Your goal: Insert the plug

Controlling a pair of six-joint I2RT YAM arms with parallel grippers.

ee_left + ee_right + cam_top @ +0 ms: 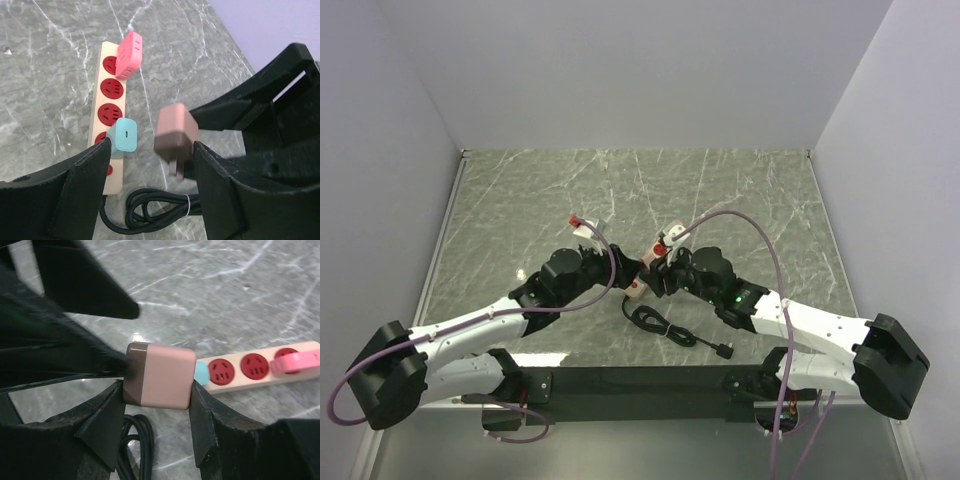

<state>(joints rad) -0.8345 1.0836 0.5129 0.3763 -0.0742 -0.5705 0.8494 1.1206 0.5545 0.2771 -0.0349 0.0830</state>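
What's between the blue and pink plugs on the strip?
Only empty red sockets of the power strip, no other plug; left wrist view shows it.

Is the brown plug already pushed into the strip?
No, the plug hangs in the air with its prongs bare, clear of the strip.

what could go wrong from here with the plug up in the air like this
1. The right gripper clamps the plug while the left gripper stands open around it. If this is a handover, the plug might tilt or drop.
2. The free red sockets on the power strip lie between the blue adapter and the pink adapter, so the plug's body may bump one going in.
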